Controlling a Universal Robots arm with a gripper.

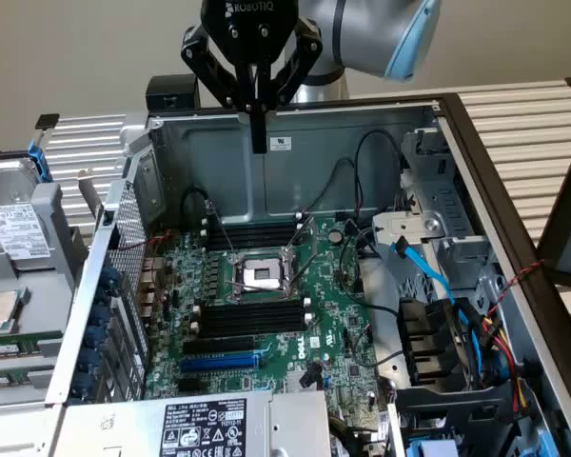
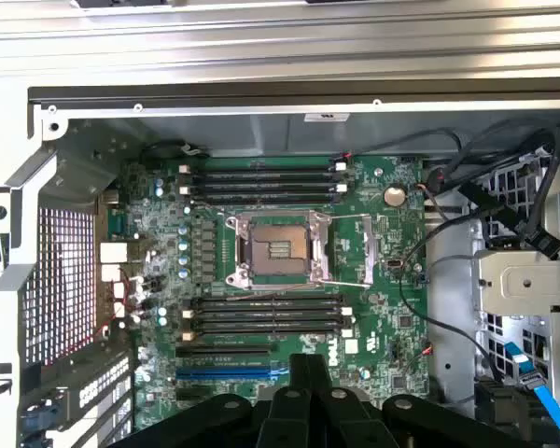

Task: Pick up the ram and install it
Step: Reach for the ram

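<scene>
My gripper (image 1: 258, 141) hangs above the back wall of an open computer case (image 1: 362, 143), its black fingers shut together with nothing between them. In the wrist view the gripper (image 2: 308, 397) points down over the green motherboard (image 2: 392, 317). The motherboard (image 1: 333, 324) has a bare CPU socket (image 1: 259, 274) in the middle. Long black memory slots with white end clips lie on both sides of the socket: one bank (image 2: 261, 182) behind it and another (image 2: 261, 313) in front. I can pick out the ram only in the exterior view, outside the case at the lower left.
A blue slot (image 2: 231, 371) lies below the front bank. Black and blue cables (image 1: 423, 271) and a metal drive cage (image 1: 428, 228) crowd the exterior view's right. A hard drive (image 1: 19, 228) and other parts lie outside the case on the left. A labelled metal box (image 1: 205, 424) covers the front.
</scene>
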